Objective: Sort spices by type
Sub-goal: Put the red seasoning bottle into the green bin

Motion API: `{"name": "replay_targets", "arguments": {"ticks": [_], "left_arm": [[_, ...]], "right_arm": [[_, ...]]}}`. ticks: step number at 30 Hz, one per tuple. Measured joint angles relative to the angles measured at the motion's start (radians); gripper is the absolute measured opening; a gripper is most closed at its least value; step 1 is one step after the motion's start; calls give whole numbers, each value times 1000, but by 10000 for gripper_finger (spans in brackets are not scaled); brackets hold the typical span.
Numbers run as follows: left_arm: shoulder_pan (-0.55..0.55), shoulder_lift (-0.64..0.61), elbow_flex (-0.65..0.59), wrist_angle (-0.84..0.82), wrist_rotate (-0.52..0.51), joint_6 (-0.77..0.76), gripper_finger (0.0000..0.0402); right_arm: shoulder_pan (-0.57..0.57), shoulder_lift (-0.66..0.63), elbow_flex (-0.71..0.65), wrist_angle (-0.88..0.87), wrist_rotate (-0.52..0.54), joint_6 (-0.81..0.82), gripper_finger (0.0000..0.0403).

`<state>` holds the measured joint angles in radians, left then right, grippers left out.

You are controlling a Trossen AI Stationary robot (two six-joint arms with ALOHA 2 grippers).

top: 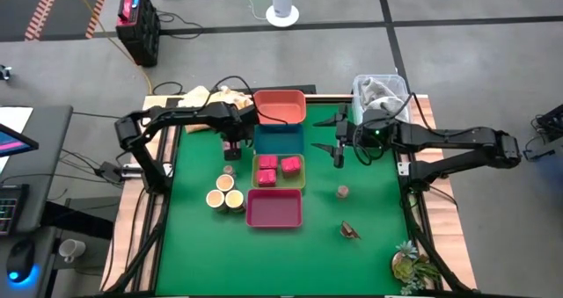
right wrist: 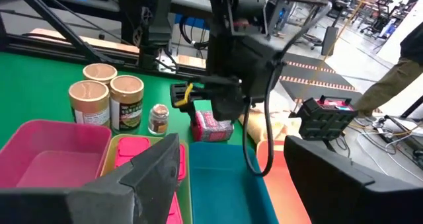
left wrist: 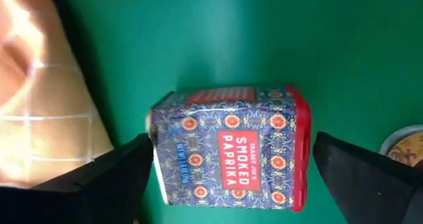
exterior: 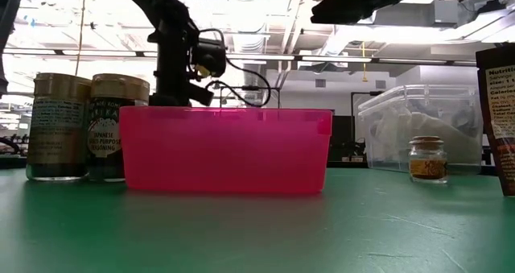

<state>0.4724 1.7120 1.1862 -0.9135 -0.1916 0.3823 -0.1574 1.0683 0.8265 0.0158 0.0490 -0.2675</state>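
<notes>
Beside the blue tray (top: 279, 141), on its left, the smoked paprika tin (left wrist: 231, 148) lies on its side on the green mat (top: 378, 236), label up, in none of the trays. The left gripper (top: 233, 146) hangs straight over it with its fingers (left wrist: 112, 178) spread wide, one on each side of the tin. The finger on the far side from the cap stands just beside the tin, and I cannot tell whether it touches. Nothing is held.

Handling, as I judge it:
- The tin is a small rectangular metal can: stiff, light, not fragile.
- Its printed faces look glossy, so I expect some slip under the pads.
- I take hold along the tin's length, one finger at the red cap end and one at the base. A grip near one end would let it swing.
- Lying flat it offers little height, so the fingers must come down close to the mat.

Readable writing:
- On the tin: "TRADER JOE'S" in small letters and "SMOKED PAPRIKA" in white on a red panel, set in blue patterned print.
- In the low view, one of the round tubs (exterior: 119, 128) shows "JAPANESE MULTI-PURPOSE SEASONING"; the rest of that label is too small to read.
- A dark packet (exterior: 499, 120) at the edge shows the start of "Nutrition".

The right gripper (top: 339, 138) waits to the right of the blue tray, fingers apart and empty. The pink blocks (top: 279, 169) sit in the yellow-green tray (top: 302, 185).
</notes>
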Motion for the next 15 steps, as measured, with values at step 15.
{"name": "replay_targets", "arguments": {"ticks": [15], "left_arm": [[25,37,4,-27,10,2,396]], "right_arm": [[0,0,0,0,0,-3,299]]}}
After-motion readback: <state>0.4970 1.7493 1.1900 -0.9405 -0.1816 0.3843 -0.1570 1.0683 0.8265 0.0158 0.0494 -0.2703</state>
